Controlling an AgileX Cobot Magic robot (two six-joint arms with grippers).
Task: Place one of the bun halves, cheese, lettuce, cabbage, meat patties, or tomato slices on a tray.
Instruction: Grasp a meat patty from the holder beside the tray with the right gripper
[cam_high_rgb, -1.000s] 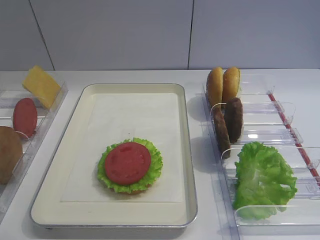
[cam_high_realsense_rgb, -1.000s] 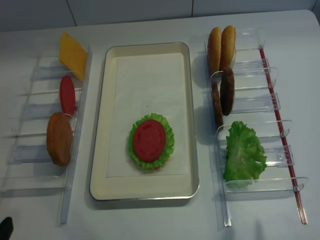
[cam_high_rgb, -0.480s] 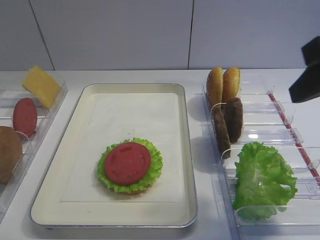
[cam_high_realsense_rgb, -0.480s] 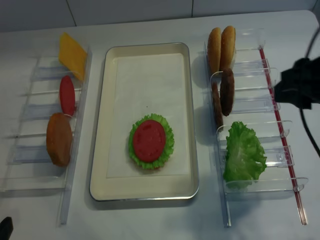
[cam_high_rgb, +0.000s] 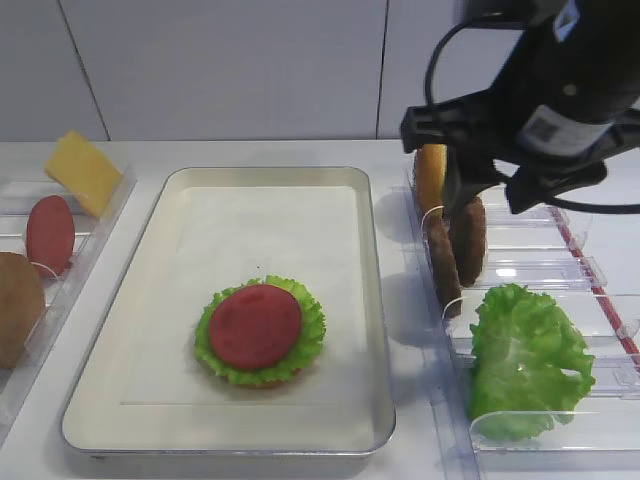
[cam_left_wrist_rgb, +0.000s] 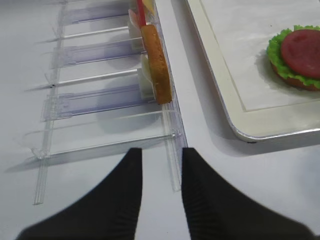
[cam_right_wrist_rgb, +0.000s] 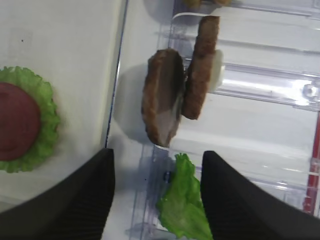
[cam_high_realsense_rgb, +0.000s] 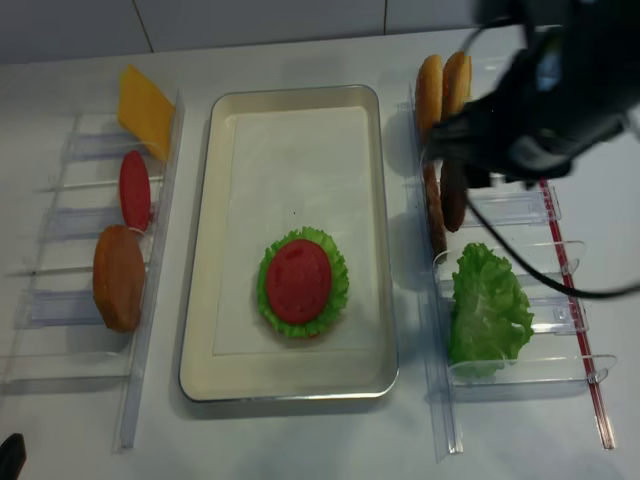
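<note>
Meat patties (cam_right_wrist_rgb: 180, 92) stand on edge in their holder slot (cam_right_wrist_rgb: 260, 85), right gripper (cam_right_wrist_rgb: 157, 197) spread wide above them.

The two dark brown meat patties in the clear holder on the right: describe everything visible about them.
The two dark brown, round meat patties have rough, grainy faces and look thick. Both stand on edge in the clear plastic holder beside the silver metal tray, leaning against each other in a narrow V, a curved divider between them and the buns. Golden-tan bun halves stand behind them, frilly green lettuce in front. The open right gripper hovers above, touching neither.
</note>
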